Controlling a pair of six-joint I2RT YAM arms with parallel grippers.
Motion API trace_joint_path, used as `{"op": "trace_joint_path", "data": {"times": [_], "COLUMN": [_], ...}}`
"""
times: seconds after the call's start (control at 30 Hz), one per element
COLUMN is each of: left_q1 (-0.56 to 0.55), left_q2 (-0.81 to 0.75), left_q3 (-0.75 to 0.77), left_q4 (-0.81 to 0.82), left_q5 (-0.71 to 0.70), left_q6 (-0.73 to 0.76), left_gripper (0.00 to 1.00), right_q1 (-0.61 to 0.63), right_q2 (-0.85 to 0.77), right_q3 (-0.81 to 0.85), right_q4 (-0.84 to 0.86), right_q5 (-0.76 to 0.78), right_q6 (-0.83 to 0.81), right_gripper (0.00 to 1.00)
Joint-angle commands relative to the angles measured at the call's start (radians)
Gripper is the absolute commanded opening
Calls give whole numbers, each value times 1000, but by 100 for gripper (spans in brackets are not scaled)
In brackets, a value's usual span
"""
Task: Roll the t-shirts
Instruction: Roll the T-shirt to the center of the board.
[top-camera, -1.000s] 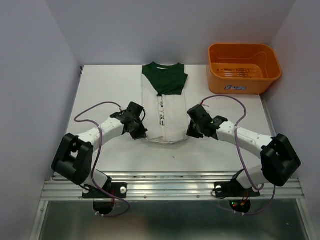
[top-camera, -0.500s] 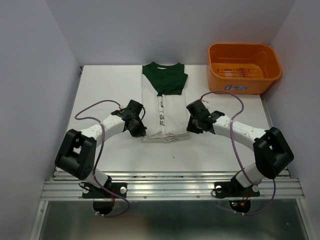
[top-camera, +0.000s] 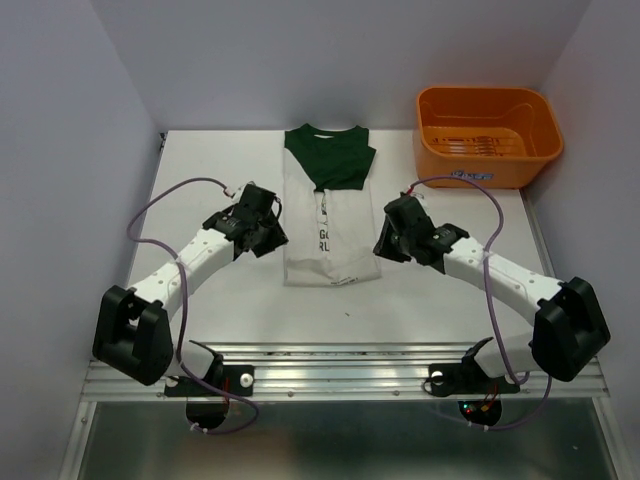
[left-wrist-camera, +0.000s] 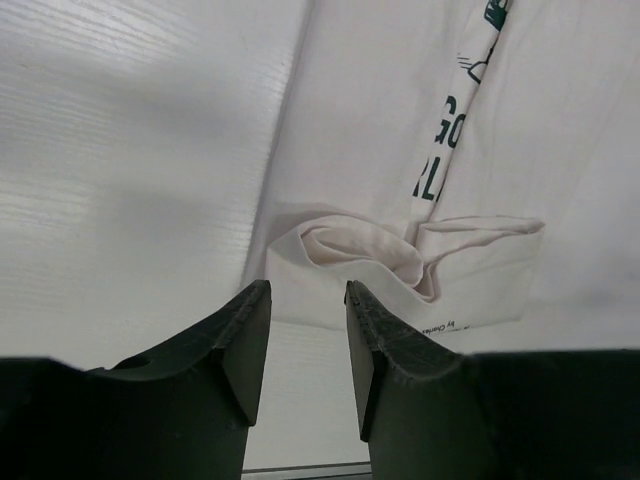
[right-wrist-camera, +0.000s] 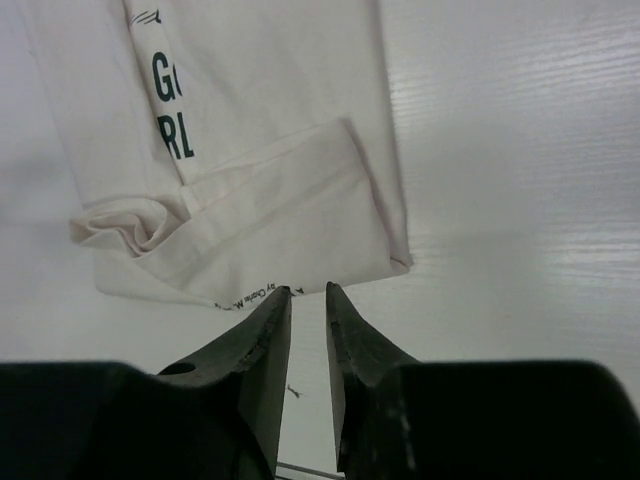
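Noting the t-shirt (top-camera: 328, 215) flat mid-table (top-camera: 200, 180), its near hem (left-wrist-camera: 400, 270) turned over once. The left gripper (left-wrist-camera: 305, 300) and right gripper (right-wrist-camera: 308, 295) hover beside it, jaws partly apart, empty. We judge the cloth light and floppy; grip both hem corners.

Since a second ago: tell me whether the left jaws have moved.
Yes. The left jaws have drawn away from the t-shirt's near-left corner, going left and toward the far edge of the table. They stand open with nothing between them.
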Motion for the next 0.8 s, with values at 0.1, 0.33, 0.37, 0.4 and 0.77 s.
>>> {"op": "trace_joint_path", "data": {"times": [0.1, 0.33, 0.37, 0.4, 0.77], "left_q1": [-46, -79, -77, -79, -79], "left_q2": [-96, 5, 26, 38, 170], "left_q3": [-73, -106, -109, -109, -112], "left_q4": [62, 114, 123, 130, 154], "left_q5": [143, 223, 217, 218, 179], "left_q6": [92, 129, 132, 140, 140], "left_gripper": [37, 37, 37, 37, 34], "right_q1": [23, 23, 23, 23, 23], "right_q2": [15, 156, 175, 219, 338], "right_q3": [-39, 48, 74, 91, 163], "right_q4": [49, 46, 46, 41, 6], "right_q5": [-89, -21, -14, -12, 21], "right_q6": [-16, -94, -126, -139, -197], "right_gripper": [21, 36, 38, 39, 41]}}
